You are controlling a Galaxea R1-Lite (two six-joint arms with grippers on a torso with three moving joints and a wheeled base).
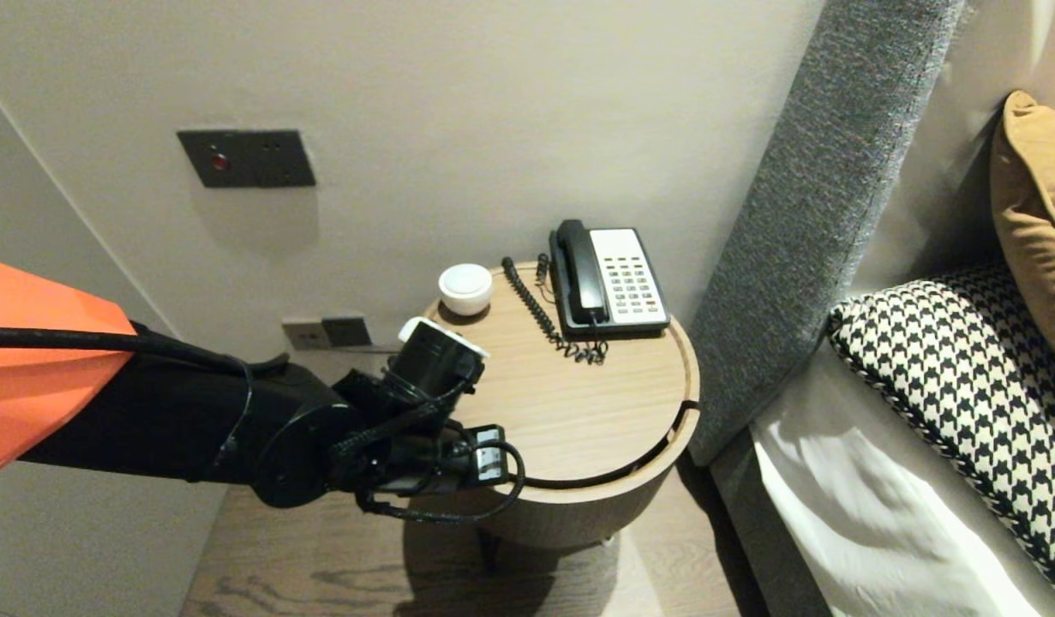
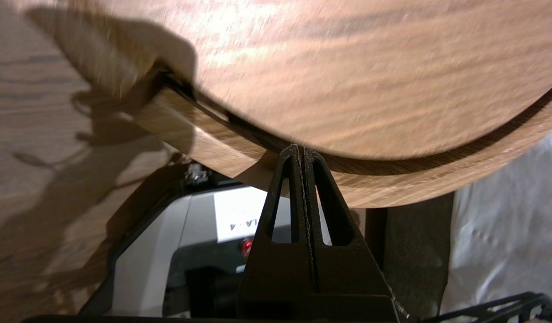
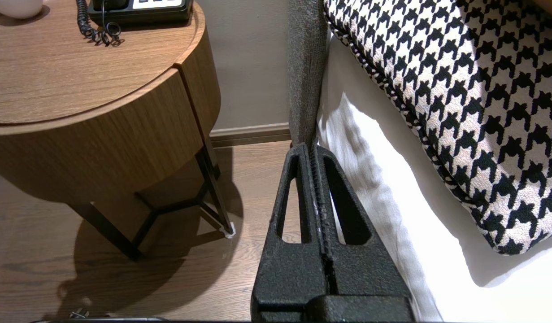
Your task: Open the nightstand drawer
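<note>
Left gripper (image 2: 301, 152) poised at a bedside tabletop (image 1: 578, 403)
Fingers pressed together and empty, the left gripper hangs at the tabletop's near edge, tips by the dark slot (image 1: 613, 474) under its rim; contact cannot be told. This reads as an approach step, and any next move would call for a slow, level pull that opens the drawer by its front edge. The tabletop is round, pale wood with a raised lip, a phone (image 1: 608, 283) and white cup (image 1: 465, 289) at its far side, the bed (image 1: 836, 488) just beside it. The right gripper (image 3: 312, 150) sits parked low beside the tabletop, fingers together, holding nothing
</note>
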